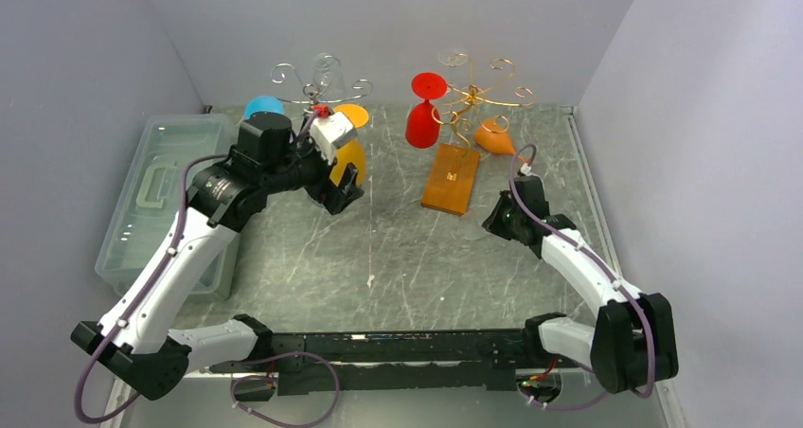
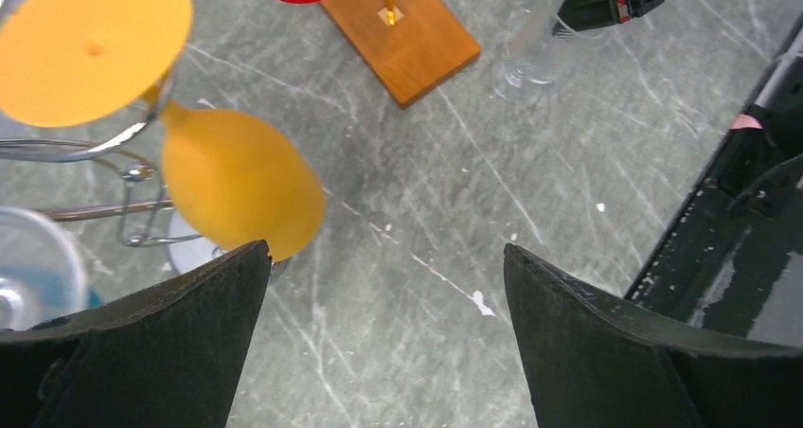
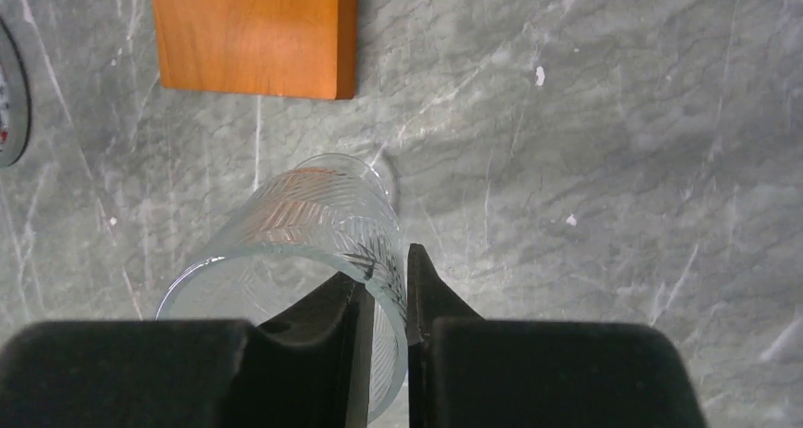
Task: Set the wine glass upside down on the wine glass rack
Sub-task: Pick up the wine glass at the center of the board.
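Three pale walls (image 1: 398, 30) around one grey, white-veined tabletop (image 1: 398, 248)

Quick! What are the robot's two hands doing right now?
Left gripper: open, holding nothing.
Right gripper: shut on the rim of the clear glass.

Overhead view looks down; close wrist views share the wooden base (image 3: 251, 30).

Clear ribbed wine glass (image 3: 312, 229), smooth wooden rack base (image 3: 251, 30).
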You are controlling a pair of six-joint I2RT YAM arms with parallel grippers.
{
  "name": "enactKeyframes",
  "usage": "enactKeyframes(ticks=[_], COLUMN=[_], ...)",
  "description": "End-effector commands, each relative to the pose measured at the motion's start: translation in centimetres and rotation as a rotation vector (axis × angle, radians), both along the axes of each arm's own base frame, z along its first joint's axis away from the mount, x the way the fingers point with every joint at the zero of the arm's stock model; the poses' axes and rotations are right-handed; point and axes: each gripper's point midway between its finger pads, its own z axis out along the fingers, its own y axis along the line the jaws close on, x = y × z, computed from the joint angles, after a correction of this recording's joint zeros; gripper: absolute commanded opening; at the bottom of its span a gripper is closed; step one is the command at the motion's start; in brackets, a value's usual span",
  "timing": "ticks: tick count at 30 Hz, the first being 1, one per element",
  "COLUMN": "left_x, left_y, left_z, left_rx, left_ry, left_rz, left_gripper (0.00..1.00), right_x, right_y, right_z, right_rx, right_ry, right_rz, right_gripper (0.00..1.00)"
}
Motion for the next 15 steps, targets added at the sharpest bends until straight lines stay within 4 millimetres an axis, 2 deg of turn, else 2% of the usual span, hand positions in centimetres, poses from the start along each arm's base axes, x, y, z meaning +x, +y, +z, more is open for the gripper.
enactKeyframes(ticks=[1, 5, 10, 15], left_x=[-1.4, -2.4, -2.9, -3.1], left_y=[-2.2, -3.5, -4.9, -6.1], left_z=[0.7, 0.2, -0.3, 0.0], left_rx=[-0.144, -0.232, -0.305, -0.342], left_ry=[0.054, 0.134, 0.244, 0.305], left_rz=[-0.078, -0.109, -0.13, -0.18], left_gripper=[0.99, 1.0, 0.99, 0.99], right_x=[0.7, -0.7, -2.5, -2.3], right_y=[0.8, 2.8, 5.2, 7.4], right_z=[4.0, 7.9, 14.9, 20.2], right_rx=[0.051, 0.148, 0.257, 0.299], right_ry=[-0.156, -0.275, -0.478, -0.581], right_rz=[0.013, 0.129, 0.266, 0.324], right_gripper=[0.0, 0.0, 0.0, 0.0])
